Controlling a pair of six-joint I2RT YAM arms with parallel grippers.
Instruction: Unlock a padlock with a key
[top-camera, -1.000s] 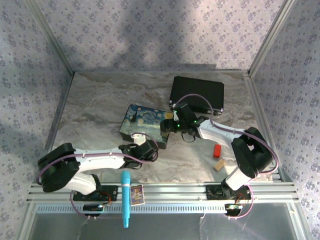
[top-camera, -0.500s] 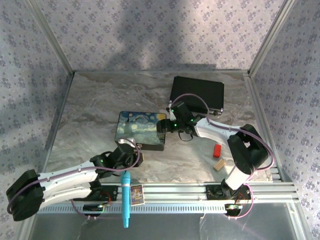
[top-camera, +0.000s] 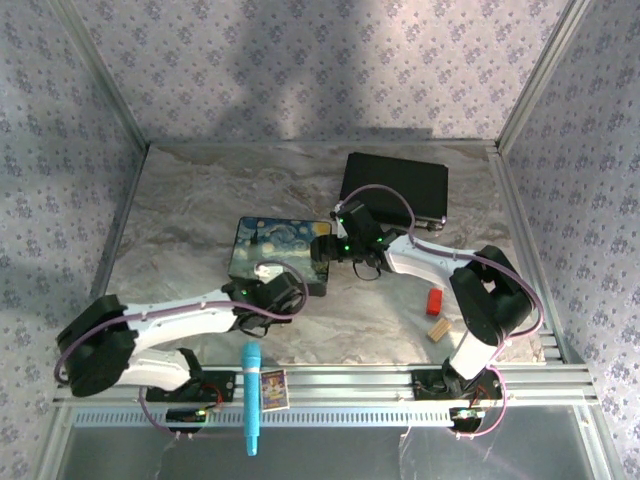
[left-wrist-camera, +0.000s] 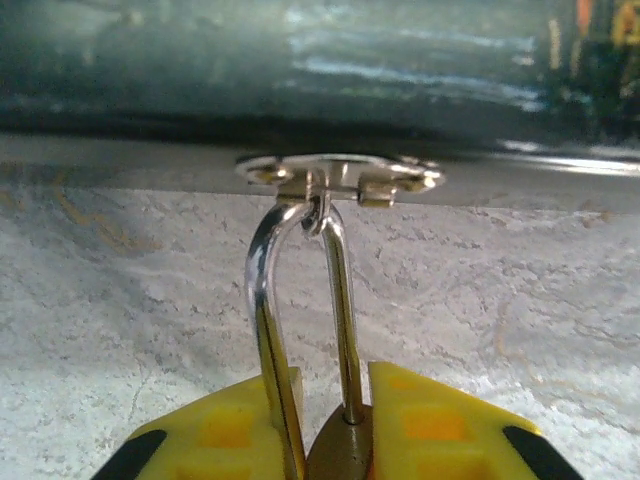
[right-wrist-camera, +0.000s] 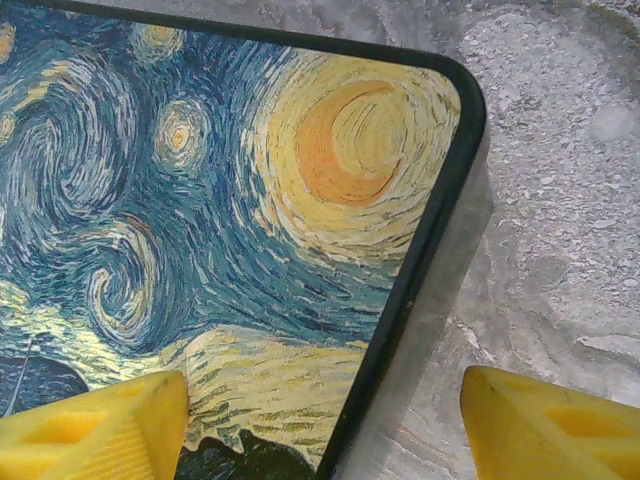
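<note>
1. The left end effector (left-wrist-camera: 322, 440) is at the bottom centre of the left wrist view. Its two yellow fingers (left-wrist-camera: 210, 440) are narrow and closed on the brass body of the padlock (left-wrist-camera: 342, 452).
2. The silver shackle (left-wrist-camera: 262, 260) rises from the padlock to the middle of the frame and passes through a small metal hasp (left-wrist-camera: 340, 172) on the lower edge of the painted box (left-wrist-camera: 300, 60). I cannot tell if the shackle is locked or released.
3. In the top view the painted box (top-camera: 275, 250) lies at the centre of the marble counter (top-camera: 190, 200), with the left end effector at its near edge.
4. The right end effector (right-wrist-camera: 325, 400) stands wide open. One yellow finger (right-wrist-camera: 100, 420) is over the lid of the box at the lower left, and the other is over the counter at the lower right. The black corner of the box lies between them, and nothing is gripped.
5. A black case (top-camera: 395, 185) lies in the upper right of the counter, just behind the right arm.
6. A red rectangular block and a tan wooden block (top-camera: 438, 329) are near each other at the lower right.
7. A light blue marker (top-camera: 250, 395) rests on the metal rail at the bottom.
</note>
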